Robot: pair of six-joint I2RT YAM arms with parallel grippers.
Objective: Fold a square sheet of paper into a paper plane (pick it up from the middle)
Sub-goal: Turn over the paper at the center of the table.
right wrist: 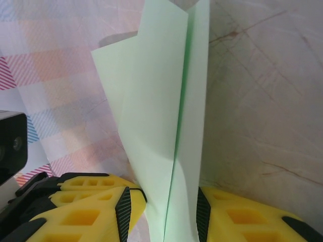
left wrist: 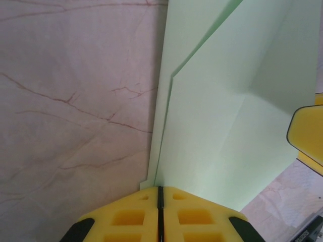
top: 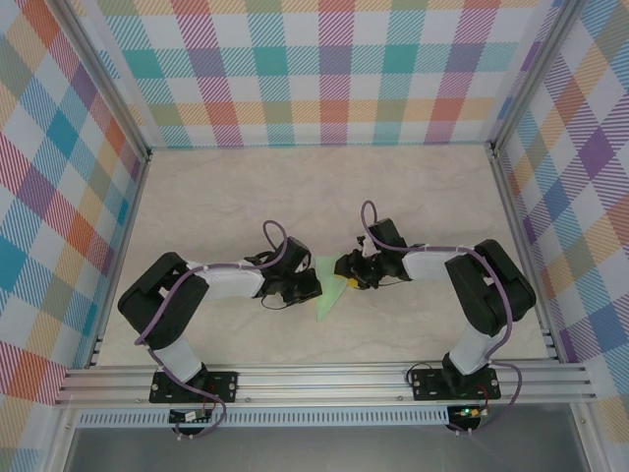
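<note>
The pale green sheet of paper (top: 329, 298) sits between the two arms, near the middle of the marbled worktop (top: 246, 197), already part folded into a long shape that narrows toward the near edge. The left gripper (top: 314, 285) meets it from the left and the right gripper (top: 346, 273) from the right, their tips close together.

From the left wrist, the left gripper (left wrist: 159, 201) is closed tight, its yellow fingers pressed together with only a thin dark seam between them. The paper (left wrist: 227, 126) runs out from right at those tips, so it looks pinched by its edge. Layered folds and a slanted crease show across it. A yellow finger of the other gripper (left wrist: 307, 133) touches or nearly touches the paper's right side (which of the two I cannot tell).

From the right wrist, the right gripper (right wrist: 161, 212) has its jaws apart, one black pad (right wrist: 123, 212) on each side of the paper (right wrist: 161, 101). The paper stands upright between them, folded along a centre crease, its two flaps loosely filling the gap. The checked wall (top: 334, 69) stands behind.
</note>
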